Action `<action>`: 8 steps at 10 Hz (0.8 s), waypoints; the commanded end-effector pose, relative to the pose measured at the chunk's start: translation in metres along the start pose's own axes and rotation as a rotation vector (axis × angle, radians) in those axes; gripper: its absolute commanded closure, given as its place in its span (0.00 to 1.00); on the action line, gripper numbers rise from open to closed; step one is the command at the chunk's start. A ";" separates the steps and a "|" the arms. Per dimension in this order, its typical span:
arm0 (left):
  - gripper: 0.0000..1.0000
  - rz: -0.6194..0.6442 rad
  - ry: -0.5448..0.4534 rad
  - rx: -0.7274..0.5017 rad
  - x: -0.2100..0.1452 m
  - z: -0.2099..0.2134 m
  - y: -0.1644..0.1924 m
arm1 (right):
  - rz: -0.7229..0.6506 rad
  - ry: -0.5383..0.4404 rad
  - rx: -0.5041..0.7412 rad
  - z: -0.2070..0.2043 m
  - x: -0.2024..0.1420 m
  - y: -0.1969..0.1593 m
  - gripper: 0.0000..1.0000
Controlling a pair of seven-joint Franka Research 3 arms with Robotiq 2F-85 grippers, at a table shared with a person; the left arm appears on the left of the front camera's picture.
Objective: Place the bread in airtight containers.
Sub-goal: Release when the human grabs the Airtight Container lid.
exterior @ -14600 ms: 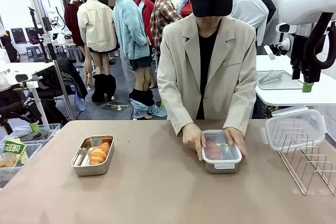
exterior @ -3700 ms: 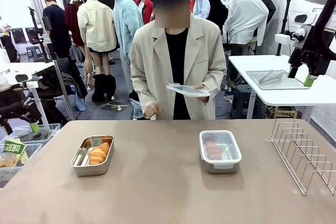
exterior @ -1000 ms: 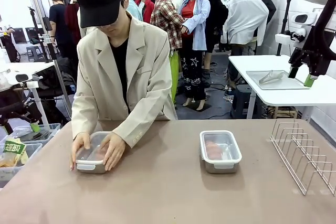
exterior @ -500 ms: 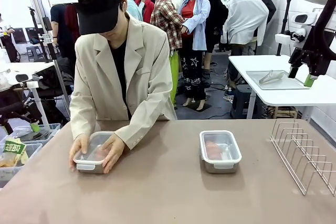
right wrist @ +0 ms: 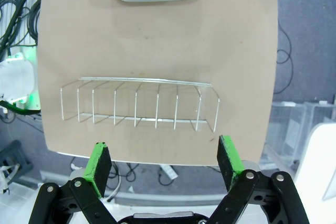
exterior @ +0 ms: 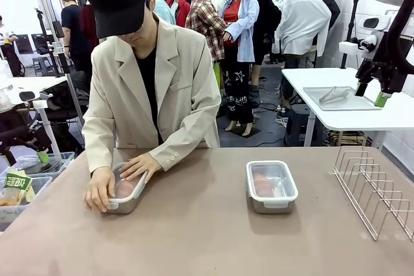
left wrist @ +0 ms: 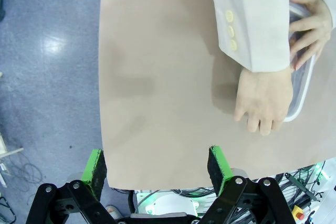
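Front view: person in a beige jacket (exterior: 155, 95) leans over the brown table (exterior: 207, 237) from the 12 o'clock side
Left tin (exterior: 125, 190): over toward 9 o'clock on the table, clear lid on top, both of the person's hands on it, one hand (exterior: 99, 189) wrapped round its outer end, the other hand (exterior: 139, 166) flat on the lid; something pinkish-brown shows through, looks like the bread
Right tin (exterior: 271, 187): about 3 o'clock of the left one, well apart, clear lid (exterior: 272, 179) seated, nobody touching it
Bread (exterior: 262, 184): inside the left tin, seen through the lid
Wire rack (exterior: 375, 189): far out at 3 o'clock, near the table edge
Left wrist view: left gripper (left wrist: 157, 166) spread wide, nothing between the green pads, hanging above the table edge, with the person's sleeve and hands on the tin at 2 o'clock
Right wrist view: right gripper (right wrist: 164, 162) also wide and holding nothing, above the rack, lidded tin at 12 o'clock
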State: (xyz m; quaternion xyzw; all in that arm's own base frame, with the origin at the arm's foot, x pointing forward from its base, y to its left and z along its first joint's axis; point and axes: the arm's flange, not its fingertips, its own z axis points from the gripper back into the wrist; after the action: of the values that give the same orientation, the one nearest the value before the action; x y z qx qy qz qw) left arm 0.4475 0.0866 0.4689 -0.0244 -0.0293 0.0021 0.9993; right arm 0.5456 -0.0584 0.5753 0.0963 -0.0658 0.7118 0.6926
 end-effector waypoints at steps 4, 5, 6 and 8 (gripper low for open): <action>0.00 0.018 -0.013 0.013 0.000 0.000 0.000 | 0.001 -0.001 0.001 -0.002 0.000 0.003 0.00; 0.00 0.018 -0.013 0.013 0.000 0.000 0.000 | 0.001 -0.001 0.001 -0.002 0.000 0.003 0.00; 0.00 0.018 -0.013 0.013 0.000 0.000 0.000 | 0.001 -0.001 0.001 -0.002 0.000 0.003 0.00; 0.00 0.018 -0.013 0.013 0.000 0.000 0.000 | 0.001 -0.001 0.001 -0.002 0.000 0.003 0.00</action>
State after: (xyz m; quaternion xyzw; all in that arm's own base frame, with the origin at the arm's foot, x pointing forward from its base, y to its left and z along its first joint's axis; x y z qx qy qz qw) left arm 0.4475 0.0866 0.4689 -0.0244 -0.0293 0.0021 0.9993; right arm 0.5456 -0.0583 0.5753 0.0963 -0.0658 0.7118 0.6926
